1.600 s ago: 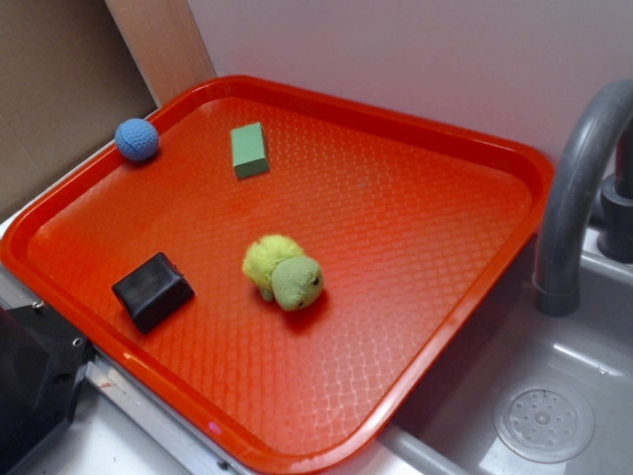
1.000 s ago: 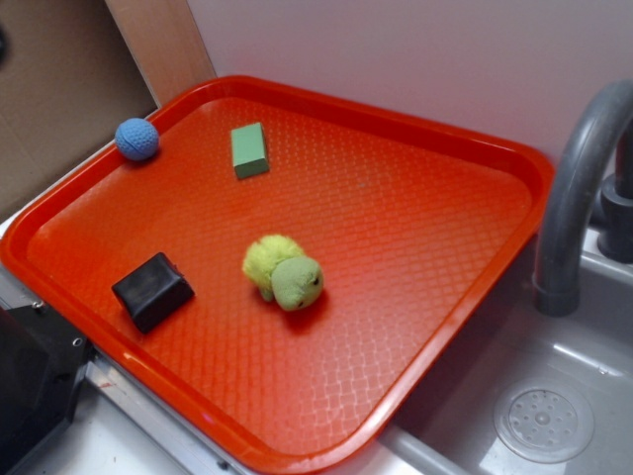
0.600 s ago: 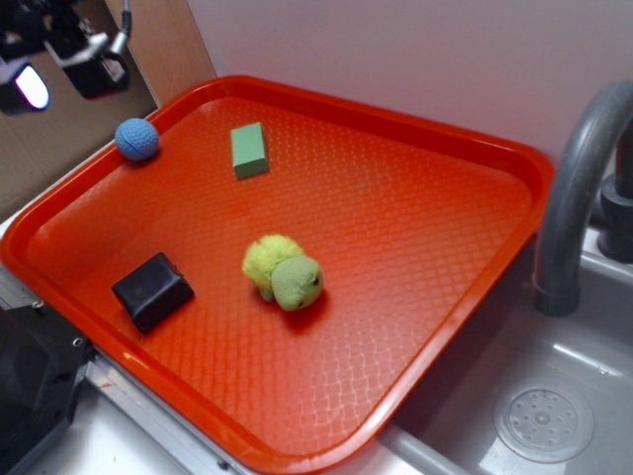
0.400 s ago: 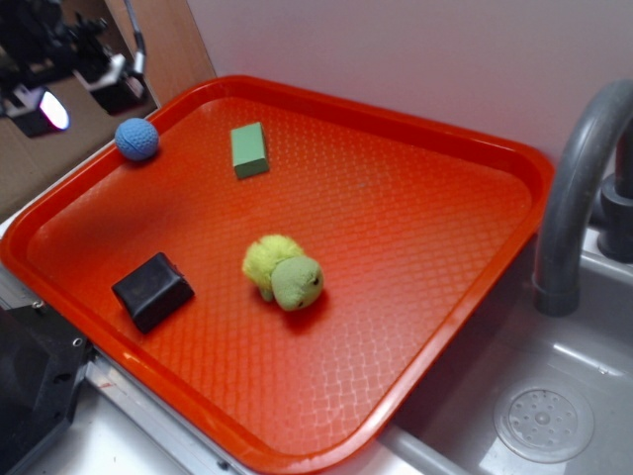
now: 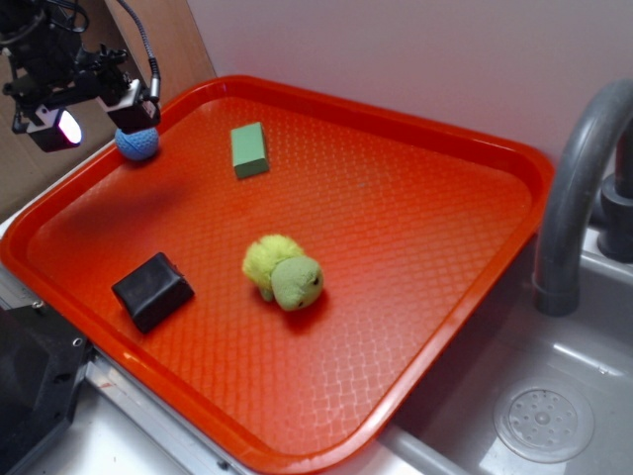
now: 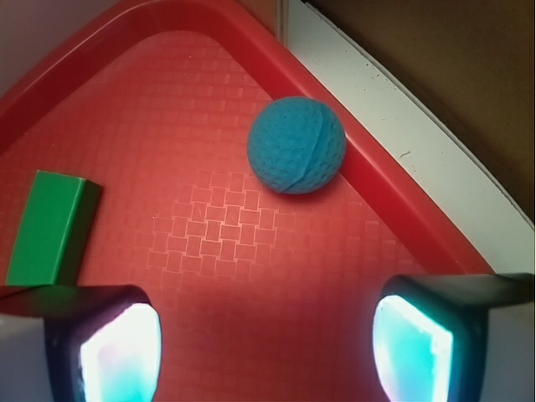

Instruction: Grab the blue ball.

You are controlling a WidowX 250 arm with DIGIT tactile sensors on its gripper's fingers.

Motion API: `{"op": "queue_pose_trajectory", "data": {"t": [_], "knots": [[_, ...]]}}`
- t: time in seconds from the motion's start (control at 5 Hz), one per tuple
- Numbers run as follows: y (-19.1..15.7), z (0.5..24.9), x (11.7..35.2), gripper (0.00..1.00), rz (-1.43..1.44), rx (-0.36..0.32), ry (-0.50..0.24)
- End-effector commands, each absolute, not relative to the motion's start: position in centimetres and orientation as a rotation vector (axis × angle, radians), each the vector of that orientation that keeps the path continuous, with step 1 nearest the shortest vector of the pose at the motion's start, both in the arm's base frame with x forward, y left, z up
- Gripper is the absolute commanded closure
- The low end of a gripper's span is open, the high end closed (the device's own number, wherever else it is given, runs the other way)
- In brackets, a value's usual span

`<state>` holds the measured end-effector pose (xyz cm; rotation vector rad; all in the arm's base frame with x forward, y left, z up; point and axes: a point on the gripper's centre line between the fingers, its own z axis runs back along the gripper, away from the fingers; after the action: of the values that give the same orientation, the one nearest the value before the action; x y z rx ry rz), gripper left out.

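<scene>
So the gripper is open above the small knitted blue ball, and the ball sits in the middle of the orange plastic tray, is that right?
Not quite. The gripper is open above the small knitted blue ball, but the ball sits against the raised rim at a corner of the orange plastic tray, not in the middle. The wrist view shows it touching the rim.

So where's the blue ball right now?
In the exterior view, the ball sits in the tray's far left corner against the rim, left of the green block, just under the open end effector.
</scene>
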<state>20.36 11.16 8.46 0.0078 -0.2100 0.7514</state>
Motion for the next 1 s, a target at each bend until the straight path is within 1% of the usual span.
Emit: {"op": "queue_pose_trajectory", "data": {"t": [0.0, 0.2, 0.4, 0.6, 0.8], "knots": [[12.6, 9.9, 20.1, 0.0, 0.769, 0.018, -0.254], [12.6, 9.9, 20.1, 0.0, 0.769, 0.018, -0.254], [13.8, 8.1, 20.9, 0.0, 0.711, -0.02, -0.256], [15.6, 6.6, 21.8, 0.0, 0.726, 0.022, -0.287], [17.0, 6.0, 22.8, 0.0, 0.759, 0.059, -0.308]]}}
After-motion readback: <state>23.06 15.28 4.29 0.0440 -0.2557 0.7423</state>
